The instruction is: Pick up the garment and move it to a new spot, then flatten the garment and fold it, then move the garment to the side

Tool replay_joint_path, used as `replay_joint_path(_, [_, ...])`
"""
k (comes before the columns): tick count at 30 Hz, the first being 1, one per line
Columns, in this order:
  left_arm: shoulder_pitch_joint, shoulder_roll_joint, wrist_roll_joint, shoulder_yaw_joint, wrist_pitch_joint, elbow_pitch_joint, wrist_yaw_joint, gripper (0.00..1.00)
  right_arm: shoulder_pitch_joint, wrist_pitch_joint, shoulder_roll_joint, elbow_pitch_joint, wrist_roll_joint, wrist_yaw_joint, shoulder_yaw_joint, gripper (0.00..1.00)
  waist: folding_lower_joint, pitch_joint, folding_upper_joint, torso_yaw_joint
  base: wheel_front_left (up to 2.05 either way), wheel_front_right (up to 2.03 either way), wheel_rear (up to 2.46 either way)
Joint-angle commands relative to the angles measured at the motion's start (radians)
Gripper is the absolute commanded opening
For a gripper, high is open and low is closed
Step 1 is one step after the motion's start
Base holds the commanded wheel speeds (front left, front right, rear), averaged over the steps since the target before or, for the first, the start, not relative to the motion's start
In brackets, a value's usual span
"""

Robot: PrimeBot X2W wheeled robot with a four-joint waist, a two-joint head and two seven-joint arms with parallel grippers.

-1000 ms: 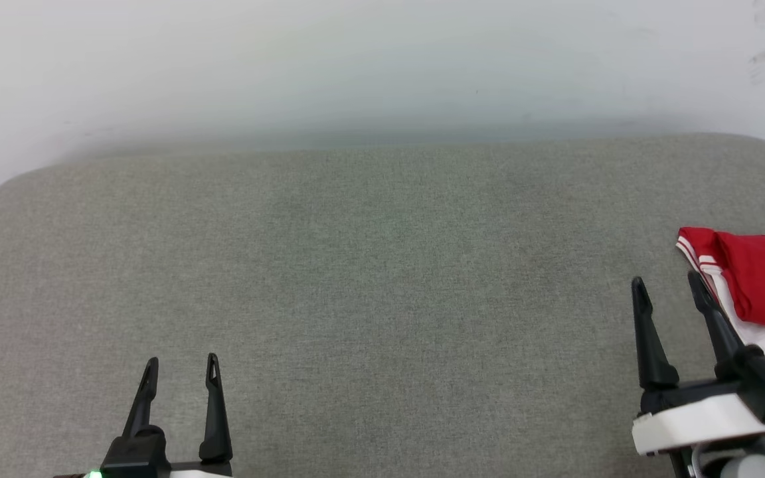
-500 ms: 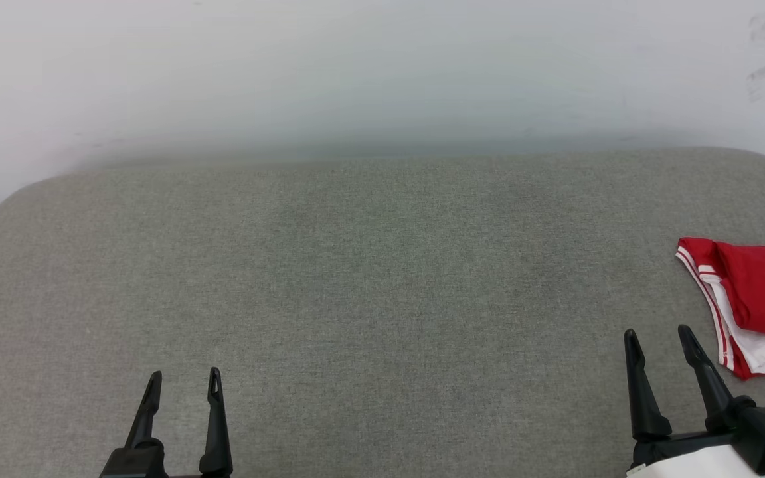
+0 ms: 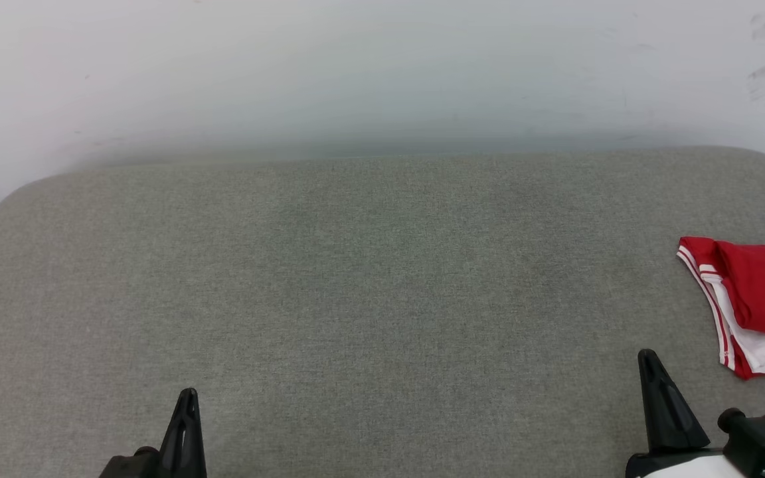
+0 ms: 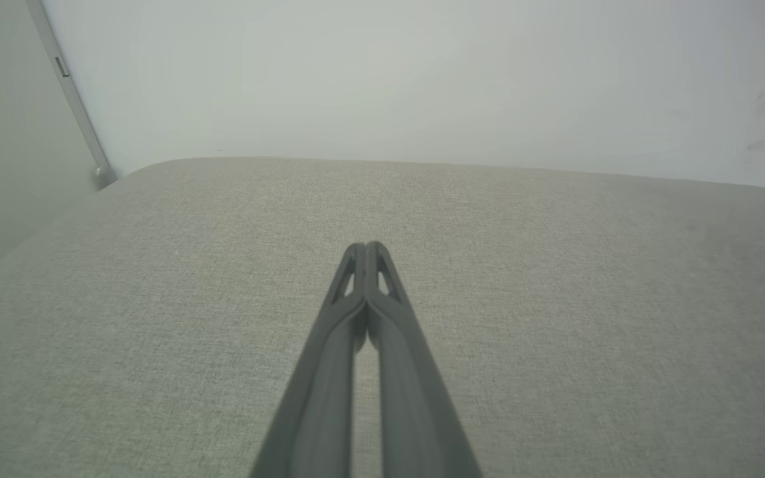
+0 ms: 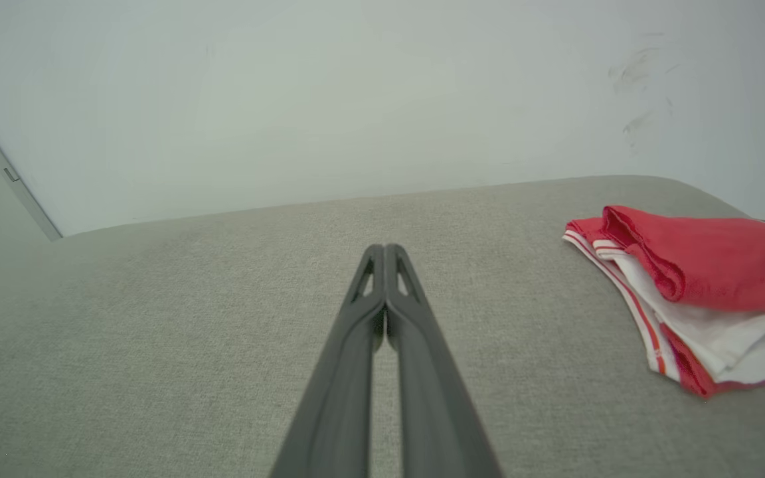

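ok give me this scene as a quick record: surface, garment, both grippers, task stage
surface: grey fabric cushion against a pale wall
garment: red and white, looks folded, lying at the cushion's right side, cut off by the head view's edge
left gripper: shut, empty, above bare cushion
right gripper: shut, empty, apart from the garment
task stage: garment appears set aside

Red jersey (image 3: 764,285), folded, white sleeve and striped trim along its edge, flat on grey cushion (image 3: 382,299), far right

Grey cushion (image 3: 382,299) (fabric) against white wall (image 3: 382,66)
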Motion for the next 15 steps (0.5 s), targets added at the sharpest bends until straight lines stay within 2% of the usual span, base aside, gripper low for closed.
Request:
replay_joint_path(1, [-0.013,0.006,-0.053,0.0,0.006,-0.011,-0.007,0.0,-0.013,0.006,-0.005,-0.01,0.054,0.0,0.0,0.0,0.0001,0.0,0.0,0.0,0.0,0.0,0.0])
replay_joint_path(15, [-0.073,0.022,-0.345,0.0,0.056,0.044,-0.043,0.0,-0.057,0.058,-0.019,0.025,0.333,0.0,-0.001,0.0,0.0001,-0.001,0.0,-0.001,0.0,0.0,0.0])
